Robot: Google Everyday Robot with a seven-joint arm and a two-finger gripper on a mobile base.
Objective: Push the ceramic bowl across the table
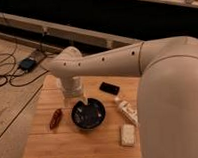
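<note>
The ceramic bowl (pixel 88 114) is round and glossy black with pale flecks inside. It sits near the middle of the light wooden plank table (pixel 71 142). My white arm reaches in from the right and bends down over the table's far left. The gripper (pixel 79 101) overlaps the bowl's far rim in the view. I cannot tell whether it touches the bowl.
A small reddish-brown object (pixel 55 118) lies left of the bowl. A flat black phone-like item (pixel 109 88) lies behind the bowl on the right. Two pale packets (pixel 127 113) (pixel 128 134) lie to the right. Cables and a dark box (pixel 27 63) are on the floor at left.
</note>
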